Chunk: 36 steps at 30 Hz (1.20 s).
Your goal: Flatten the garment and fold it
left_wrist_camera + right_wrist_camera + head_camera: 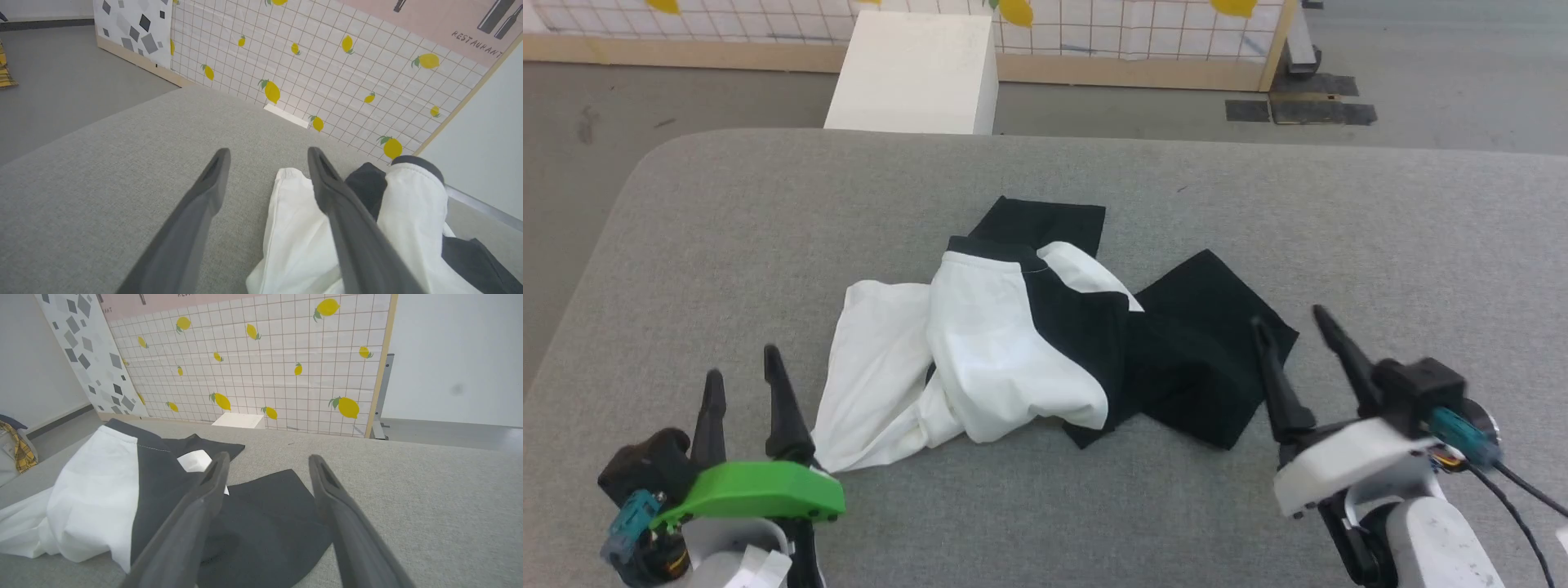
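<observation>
Grey cloth surface point(727, 245) carried the garment point(996, 359), crumpled at its middle. The left end effector point(743, 362) stood wide open and empty just beside the white hem. The right end effector point(1287, 315) gaped empty at a black sleeve's edge. Beyond stood a white box point(915, 73) and a lemon-print panel point(1094, 33).

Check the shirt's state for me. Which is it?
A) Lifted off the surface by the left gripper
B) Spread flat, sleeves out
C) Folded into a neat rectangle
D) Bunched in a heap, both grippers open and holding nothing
D: the garment lies crumpled on the grey surface, white body folded over on itself. The left gripper and right gripper sit at either side with fingers apart, gripping nothing.
</observation>
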Available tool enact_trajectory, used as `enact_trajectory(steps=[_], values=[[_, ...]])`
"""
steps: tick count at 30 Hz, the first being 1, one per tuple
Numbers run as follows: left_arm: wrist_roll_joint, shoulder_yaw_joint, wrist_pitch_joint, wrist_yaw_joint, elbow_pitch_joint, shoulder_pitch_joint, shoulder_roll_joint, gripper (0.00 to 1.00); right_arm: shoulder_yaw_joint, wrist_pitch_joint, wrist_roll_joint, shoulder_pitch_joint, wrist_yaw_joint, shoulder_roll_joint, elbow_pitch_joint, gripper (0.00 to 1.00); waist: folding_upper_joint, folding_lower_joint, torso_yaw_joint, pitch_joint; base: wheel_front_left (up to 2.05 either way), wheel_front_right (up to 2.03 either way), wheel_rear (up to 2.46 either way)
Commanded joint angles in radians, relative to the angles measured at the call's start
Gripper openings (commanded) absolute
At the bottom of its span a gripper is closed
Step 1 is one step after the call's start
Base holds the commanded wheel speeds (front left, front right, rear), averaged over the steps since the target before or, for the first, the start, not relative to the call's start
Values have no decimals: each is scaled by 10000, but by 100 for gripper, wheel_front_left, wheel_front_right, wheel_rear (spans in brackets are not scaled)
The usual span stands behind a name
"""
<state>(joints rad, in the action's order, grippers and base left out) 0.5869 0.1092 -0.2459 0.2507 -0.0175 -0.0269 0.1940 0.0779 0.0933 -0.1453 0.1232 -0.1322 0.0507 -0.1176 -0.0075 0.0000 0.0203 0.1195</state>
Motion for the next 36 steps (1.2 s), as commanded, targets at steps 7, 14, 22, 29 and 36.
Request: enact_trajectory(steps=[7,14,22,29,36], values=[[-1400,-574,-153,-568,452,-514,-617,100,220,-3025,580,1089,15,-5,-1093,100,72,0,231,437,0,0,0],[-2079,-908,-156,-1164,381,-777,-1194,100,359,-5693,1281,2336,15,-5,-2186,100,72,0,541,1112,0,0,0],[-2249,-1099,-157,-1471,130,-968,-1406,100,623,-8331,1608,2817,15,139,-3072,18,72,0,810,1446,0,0,0],[-2150,-1138,-158,-1480,-55,-788,-1433,100,173,-7452,1195,2628,15,299,-2300,0,72,0,694,1095,0,0,0],[-2187,-1123,-158,-1492,-304,-493,-1435,100,-2217,-6144,1166,1520,15,197,-658,0,72,0,424,319,0,0,0]])
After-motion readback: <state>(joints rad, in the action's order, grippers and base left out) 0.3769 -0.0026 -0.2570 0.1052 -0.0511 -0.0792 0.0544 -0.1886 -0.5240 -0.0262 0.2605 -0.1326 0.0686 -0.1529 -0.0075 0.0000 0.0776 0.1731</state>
